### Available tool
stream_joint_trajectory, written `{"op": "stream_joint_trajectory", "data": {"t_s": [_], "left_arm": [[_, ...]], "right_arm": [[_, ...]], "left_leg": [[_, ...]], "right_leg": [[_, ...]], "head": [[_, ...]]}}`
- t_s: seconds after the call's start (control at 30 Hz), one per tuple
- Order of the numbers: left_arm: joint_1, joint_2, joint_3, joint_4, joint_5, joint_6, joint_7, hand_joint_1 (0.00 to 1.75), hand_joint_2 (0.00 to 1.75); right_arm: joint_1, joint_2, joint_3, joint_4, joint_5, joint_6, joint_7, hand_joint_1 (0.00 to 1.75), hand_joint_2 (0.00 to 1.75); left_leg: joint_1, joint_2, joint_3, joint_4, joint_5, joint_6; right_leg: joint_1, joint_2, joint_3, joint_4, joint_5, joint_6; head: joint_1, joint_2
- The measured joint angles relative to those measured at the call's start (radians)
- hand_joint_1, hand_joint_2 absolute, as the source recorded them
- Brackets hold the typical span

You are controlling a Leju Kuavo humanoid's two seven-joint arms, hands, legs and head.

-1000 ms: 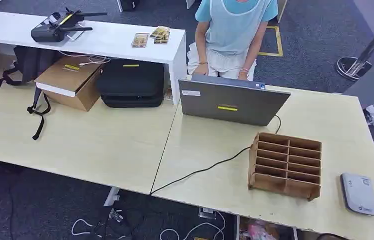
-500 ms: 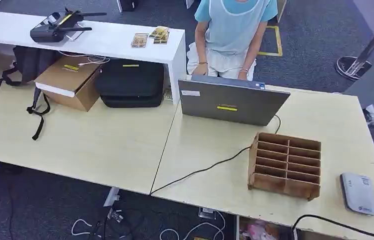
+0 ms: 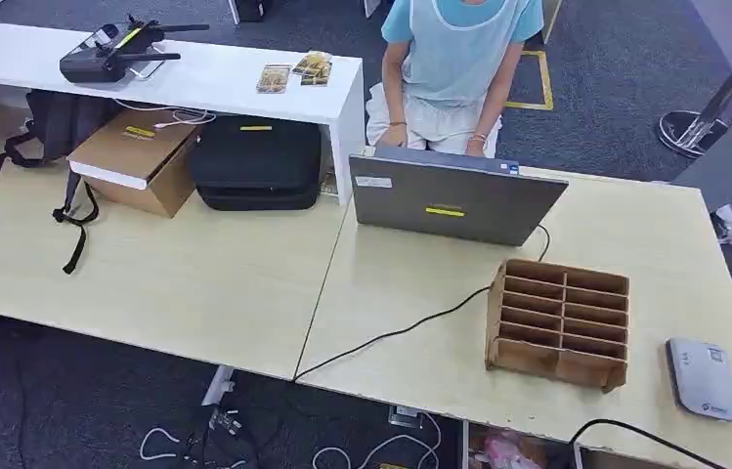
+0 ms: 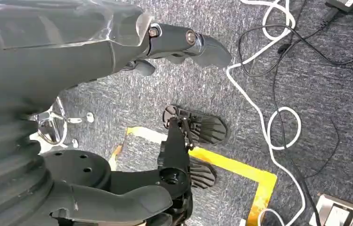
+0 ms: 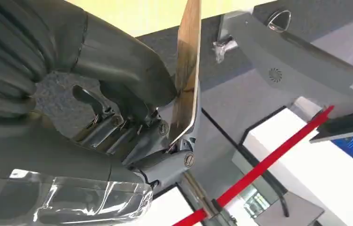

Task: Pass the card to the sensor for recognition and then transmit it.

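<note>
Desks (image 3: 195,283) of pale wood hold a laptop (image 3: 454,200), wooden rack (image 3: 559,322) and grey sensor (image 3: 702,378), while the right hand (image 5: 132,117) pinches a card (image 5: 187,75) and the left hand (image 4: 118,117) hangs empty, fingers apart, above grey carpet (image 4: 259,94).

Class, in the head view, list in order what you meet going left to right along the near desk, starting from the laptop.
Laptop → wooden sorting rack → grey card reader.
</note>
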Motion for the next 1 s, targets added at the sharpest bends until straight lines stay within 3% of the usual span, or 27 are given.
{"op": "stream_joint_trajectory", "data": {"t_s": [0.4,1.0], "left_arm": [[-0.001,-0.01,0.0,0.0,-0.026,0.01,0.0,0.0,1.75],[-0.012,-0.023,0.0,0.0,-0.031,0.004,0.0,0.0,1.75]], "right_arm": [[0.079,0.038,-0.029,-0.039,0.059,-0.028,-0.026,1.75,1.75],[0.083,0.043,0.022,0.028,0.142,-0.032,0.026,1.75,1.75]], "left_leg": [[0.0,0.0,0.0,0.0,0.0,0.0],[0.0,0.0,0.0,0.0,0.0,0.0]], "right_leg": [[0.0,0.0,0.0,0.0,0.0,0.0],[0.0,0.0,0.0,0.0,0.0,0.0]], "head": [[0.0,0.0],[0.0,0.0]]}}
